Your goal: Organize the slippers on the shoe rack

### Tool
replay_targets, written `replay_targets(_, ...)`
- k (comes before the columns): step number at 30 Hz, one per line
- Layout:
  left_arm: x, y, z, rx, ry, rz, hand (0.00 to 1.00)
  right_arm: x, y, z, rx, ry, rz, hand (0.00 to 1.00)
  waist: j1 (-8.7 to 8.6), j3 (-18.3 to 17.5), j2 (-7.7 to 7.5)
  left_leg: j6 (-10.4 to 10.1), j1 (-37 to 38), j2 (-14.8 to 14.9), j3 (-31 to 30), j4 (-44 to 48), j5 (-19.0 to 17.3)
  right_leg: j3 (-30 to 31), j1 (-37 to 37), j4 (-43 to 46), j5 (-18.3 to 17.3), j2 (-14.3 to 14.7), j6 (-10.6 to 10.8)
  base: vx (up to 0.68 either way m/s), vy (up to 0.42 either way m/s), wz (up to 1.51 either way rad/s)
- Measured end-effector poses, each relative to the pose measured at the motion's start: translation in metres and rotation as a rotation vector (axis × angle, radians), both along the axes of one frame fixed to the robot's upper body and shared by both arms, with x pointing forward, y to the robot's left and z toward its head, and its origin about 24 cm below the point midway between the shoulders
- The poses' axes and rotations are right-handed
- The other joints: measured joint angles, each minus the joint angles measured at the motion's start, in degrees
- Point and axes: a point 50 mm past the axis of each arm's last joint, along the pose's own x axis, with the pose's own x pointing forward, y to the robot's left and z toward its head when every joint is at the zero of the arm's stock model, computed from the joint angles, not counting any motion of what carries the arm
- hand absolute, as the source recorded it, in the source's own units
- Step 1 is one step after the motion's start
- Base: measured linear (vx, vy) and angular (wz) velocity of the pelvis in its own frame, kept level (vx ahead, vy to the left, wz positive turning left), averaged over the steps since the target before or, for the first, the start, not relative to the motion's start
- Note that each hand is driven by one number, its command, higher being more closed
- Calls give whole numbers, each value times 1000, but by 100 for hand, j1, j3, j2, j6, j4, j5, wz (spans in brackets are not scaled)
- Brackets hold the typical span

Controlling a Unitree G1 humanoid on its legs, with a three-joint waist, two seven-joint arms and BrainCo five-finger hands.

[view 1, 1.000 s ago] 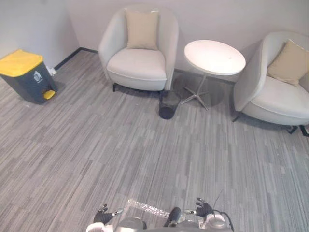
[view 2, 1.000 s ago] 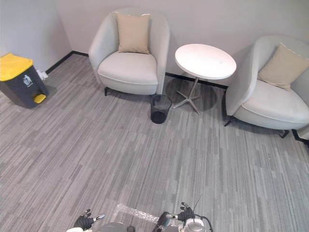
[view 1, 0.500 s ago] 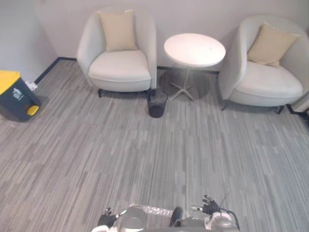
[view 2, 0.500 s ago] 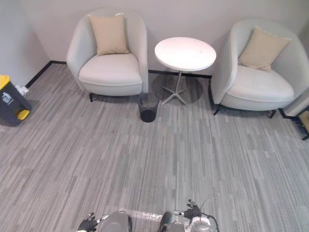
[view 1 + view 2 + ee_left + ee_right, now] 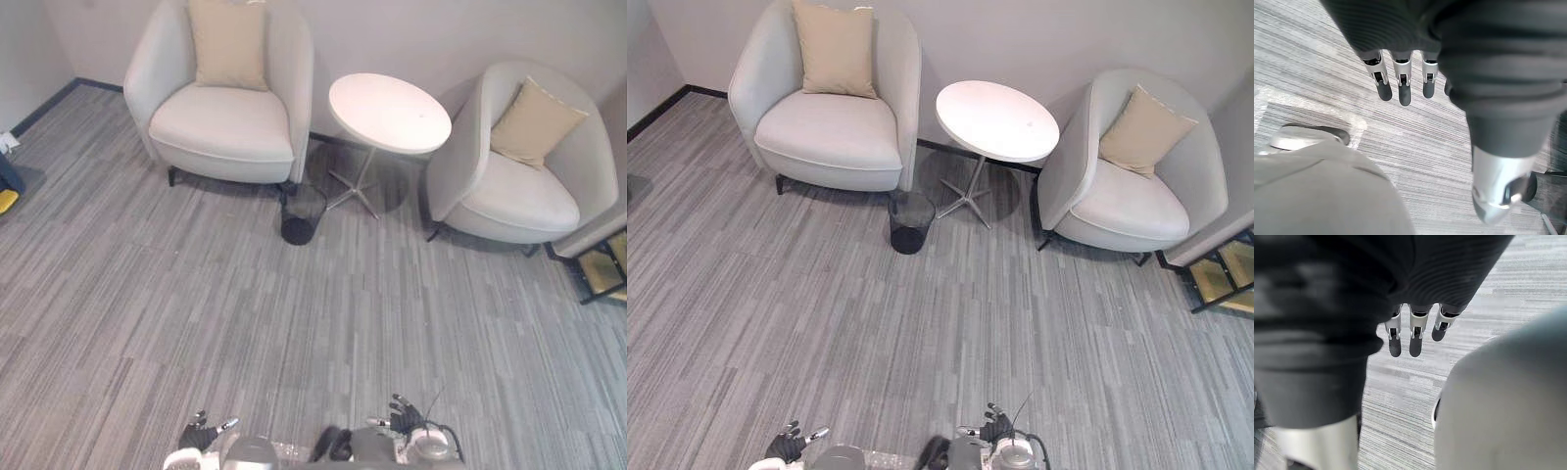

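Both robot hands hang low over the grey carpeted floor [image 5: 196, 294], the left robot hand [image 5: 201, 434] at 7 o'clock and the right robot hand [image 5: 405, 418] at 5 o'clock. Each has its fingers straight and spread, holding nothing. A black-framed rack [image 5: 605, 266] with a yellowish shelf sits at 3 o'clock, just beside an armchair [image 5: 514, 186]. The frame's edge cuts the rack off, so I cannot tell its long axis.

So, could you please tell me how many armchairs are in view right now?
2. The left armchair stands by the wall, left of the table; the right armchair sits on the table's other side. More could stand outside the view.
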Motion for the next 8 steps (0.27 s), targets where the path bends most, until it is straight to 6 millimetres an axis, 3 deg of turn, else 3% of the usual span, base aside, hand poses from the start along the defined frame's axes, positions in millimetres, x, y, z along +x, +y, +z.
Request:
replay_targets(2, 0, -6, -1, -17, 0, 1, 0, 1, -6, 1, -15, -3, 1, 0, -45, -14, 167, -2, 67, 33, -20, -129, 1, -26, 163, -380, 132, 124, 64, 98, 22, -1)
replay_targets(4, 0, -9, -2, -25, 0, 1, 0, -2, -8, 0, -19, 4, -4, 0, -58, -63, 235, -7, 74, 34, -80, -137, 5, -53, 355, -796, 310, 224, 122, 89, 30, 6)
replay_targets(8, -1, -10, -3, -27, 4, 2, 0, -6, -9, -1, -21, 15, -7, 0, -58, -142, 239, -16, 62, -128, -91, -56, 36, -52, 662, -1364, 595, 239, 274, 50, 82, 3)
